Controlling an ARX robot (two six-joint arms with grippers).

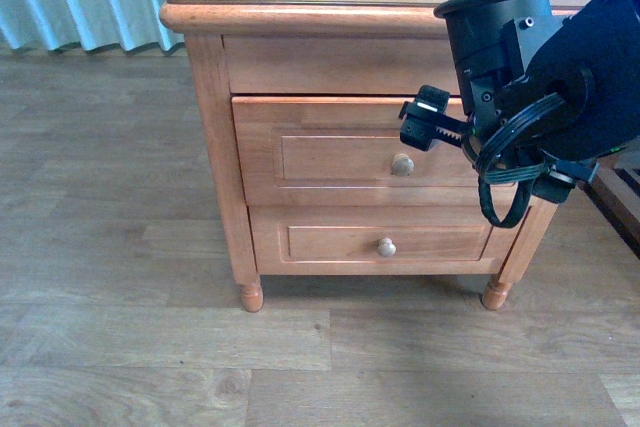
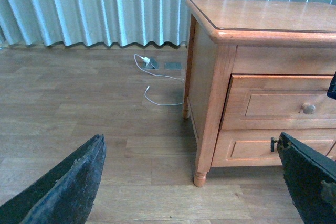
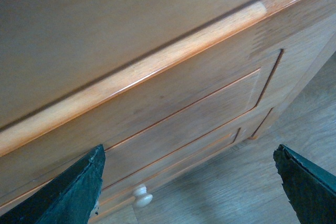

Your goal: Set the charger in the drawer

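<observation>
Hovering open and empty, the right claw (image 1: 425, 119) sat just beside the shut drawer (image 1: 350, 152), its knob (image 1: 402, 164) slightly below and left. The left claw (image 2: 189, 182) also gaped, farther off. A charger showed in the left wrist view.

We see one wooden cabinet (image 1: 210, 7) on the floor. It has two drawers: the upper drawer (image 1: 330, 152) and the lower drawer (image 1: 340, 242). Each drawer has one round knob, so we count two knobs, the top knob (image 1: 402, 165) and the bottom knob (image 1: 386, 247). We count two turned feet at the front, the near foot (image 1: 250, 296) and the far foot (image 1: 495, 294). One robot arm (image 1: 545, 77) shows in the front view. In the left wrist view we see one white cable (image 2: 157, 90) on the floor and one curtain (image 2: 94, 6) behind.
</observation>
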